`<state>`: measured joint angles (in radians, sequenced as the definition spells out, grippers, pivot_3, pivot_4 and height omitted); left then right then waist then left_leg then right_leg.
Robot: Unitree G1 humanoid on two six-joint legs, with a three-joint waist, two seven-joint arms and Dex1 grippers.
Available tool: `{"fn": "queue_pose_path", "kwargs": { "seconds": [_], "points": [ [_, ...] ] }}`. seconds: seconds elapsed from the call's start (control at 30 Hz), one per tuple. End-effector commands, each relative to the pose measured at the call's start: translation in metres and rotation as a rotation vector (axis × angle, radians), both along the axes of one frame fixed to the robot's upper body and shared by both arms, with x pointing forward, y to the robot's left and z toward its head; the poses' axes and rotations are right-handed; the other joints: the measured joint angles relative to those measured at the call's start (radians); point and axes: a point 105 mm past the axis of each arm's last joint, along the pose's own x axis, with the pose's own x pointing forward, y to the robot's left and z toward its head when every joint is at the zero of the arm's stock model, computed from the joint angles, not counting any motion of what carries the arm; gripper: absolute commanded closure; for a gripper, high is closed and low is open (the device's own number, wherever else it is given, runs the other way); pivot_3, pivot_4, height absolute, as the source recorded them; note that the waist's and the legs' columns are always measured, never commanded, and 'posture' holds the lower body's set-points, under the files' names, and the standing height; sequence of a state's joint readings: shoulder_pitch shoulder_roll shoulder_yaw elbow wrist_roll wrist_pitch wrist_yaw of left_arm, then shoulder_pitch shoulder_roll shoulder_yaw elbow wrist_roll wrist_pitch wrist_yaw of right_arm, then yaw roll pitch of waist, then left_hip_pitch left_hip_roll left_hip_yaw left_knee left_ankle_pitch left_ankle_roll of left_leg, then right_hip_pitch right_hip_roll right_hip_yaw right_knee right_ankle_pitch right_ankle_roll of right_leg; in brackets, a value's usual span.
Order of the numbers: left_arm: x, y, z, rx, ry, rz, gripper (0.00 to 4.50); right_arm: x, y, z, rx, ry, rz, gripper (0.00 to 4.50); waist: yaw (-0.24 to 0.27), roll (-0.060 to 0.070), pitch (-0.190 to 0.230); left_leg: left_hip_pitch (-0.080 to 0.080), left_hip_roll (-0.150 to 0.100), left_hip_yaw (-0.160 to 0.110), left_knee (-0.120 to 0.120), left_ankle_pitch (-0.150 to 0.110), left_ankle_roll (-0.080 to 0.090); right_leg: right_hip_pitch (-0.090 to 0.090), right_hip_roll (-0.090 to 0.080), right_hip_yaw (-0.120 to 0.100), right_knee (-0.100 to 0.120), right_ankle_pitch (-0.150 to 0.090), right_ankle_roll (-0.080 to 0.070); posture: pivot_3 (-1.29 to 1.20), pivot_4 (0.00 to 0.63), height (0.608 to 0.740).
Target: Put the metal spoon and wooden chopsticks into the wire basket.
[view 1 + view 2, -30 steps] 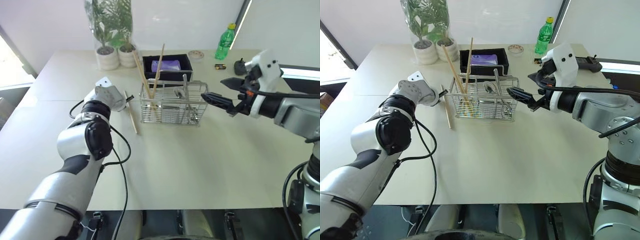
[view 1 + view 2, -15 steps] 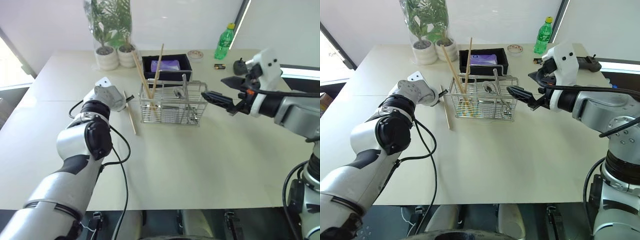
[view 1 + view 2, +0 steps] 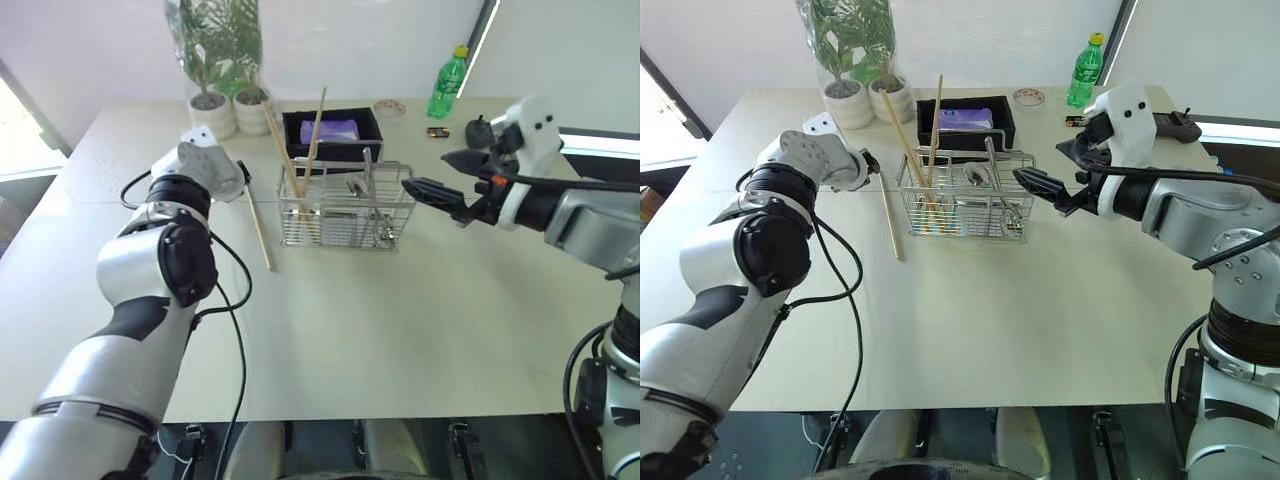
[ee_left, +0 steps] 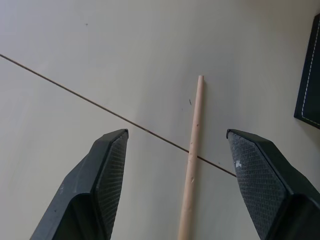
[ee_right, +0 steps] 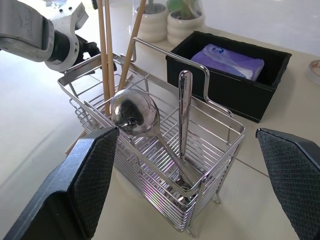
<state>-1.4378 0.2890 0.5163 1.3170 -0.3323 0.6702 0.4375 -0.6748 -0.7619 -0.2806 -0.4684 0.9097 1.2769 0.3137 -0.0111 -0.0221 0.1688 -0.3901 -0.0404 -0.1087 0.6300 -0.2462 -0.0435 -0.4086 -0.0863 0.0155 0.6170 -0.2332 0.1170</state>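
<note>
Both jaws wide, empty — one chopstick (image 4: 192, 160) on table (image 3: 400, 320) beside wire basket (image 3: 345, 215).

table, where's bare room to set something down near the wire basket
The near half of the table, in front of the wire basket, is bare. Crowded: behind it the black tray and potted plants; left, a loose chopstick; right, the right claw.

Black tray (image 3: 331, 146) holding purple pack (image 3: 330, 130) — beside two potted plants (image 3: 222, 60); green bottle (image 3: 449, 84) farther right.
</note>
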Motion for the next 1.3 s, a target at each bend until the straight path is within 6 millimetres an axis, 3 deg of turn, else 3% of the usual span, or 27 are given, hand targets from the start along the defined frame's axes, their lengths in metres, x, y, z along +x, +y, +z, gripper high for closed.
{"fn": "queue_pose_path", "kwargs": {
  "seconds": [0.03, 0.23, 0.43, 0.77, 0.87, 1.03, 1.3],
  "points": [
    [0.005, -0.006, 0.016, 0.024, -0.056, -0.011, 1.13, -0.001, 0.0, 0.009, 0.002, -0.049, 0.001, 0.0, 0.001, 0.0, 0.0, 0.0, 0.0, 0.0, 0.0, 0.0, 0.0, 0.0, 0.0, 0.0, 0.0, 0.0, 0.0, 0.0, 0.15, 0.716],
    [0.002, -0.019, -0.013, 0.036, -0.006, -0.032, 1.13, -0.004, 0.001, 0.01, -0.002, -0.055, 0.005, 0.0, 0.001, 0.0, 0.0, 0.0, 0.0, 0.0, 0.0, 0.0, 0.0, 0.0, 0.0, 0.0, 0.0, 0.0, 0.0, 0.0, 0.15, 0.716],
    [0.002, -0.028, -0.019, 0.064, -0.011, -0.054, 1.13, -0.006, 0.001, 0.01, 0.0, -0.056, -0.002, 0.0, 0.0, 0.0, 0.0, 0.0, 0.0, 0.0, 0.0, 0.0, 0.0, 0.0, 0.0, 0.0, 0.0, 0.0, 0.0, 0.0, 0.15, 0.716],
    [-0.002, -0.022, -0.034, 0.053, 0.022, -0.019, 1.13, -0.009, -0.004, 0.01, 0.008, -0.063, -0.042, 0.0, 0.001, 0.0, 0.0, 0.0, 0.0, 0.0, 0.0, 0.0, 0.0, 0.0, 0.0, 0.0, 0.0, 0.0, 0.0, 0.0, 0.15, 0.716],
    [-0.003, -0.022, -0.039, 0.05, 0.034, -0.014, 1.99, -0.011, -0.004, 0.01, 0.001, -0.056, -0.038, 0.0, 0.001, 0.0, 0.0, 0.0, 0.0, 0.0, 0.0, 0.0, 0.0, 0.0, 0.0, 0.0, 0.0, 0.0, 0.0, 0.0, 0.15, 0.716],
    [-0.004, -0.022, -0.041, 0.039, 0.04, -0.009, 4.47, -0.014, -0.006, 0.007, -0.017, -0.035, -0.026, 0.0, 0.002, 0.0, 0.0, 0.0, 0.0, 0.0, 0.0, 0.0, 0.0, 0.0, 0.0, 0.0, 0.0, 0.0, 0.0, 0.0, 0.15, 0.716],
    [-0.004, -0.024, -0.041, 0.028, 0.038, -0.008, 4.47, -0.022, -0.01, -0.007, -0.073, 0.031, 0.005, 0.0, 0.002, 0.0, 0.0, 0.0, 0.0, 0.0, 0.0, 0.0, 0.0, 0.0, 0.0, 0.0, 0.0, 0.0, 0.0, 0.0, 0.15, 0.716]
  ]
}}
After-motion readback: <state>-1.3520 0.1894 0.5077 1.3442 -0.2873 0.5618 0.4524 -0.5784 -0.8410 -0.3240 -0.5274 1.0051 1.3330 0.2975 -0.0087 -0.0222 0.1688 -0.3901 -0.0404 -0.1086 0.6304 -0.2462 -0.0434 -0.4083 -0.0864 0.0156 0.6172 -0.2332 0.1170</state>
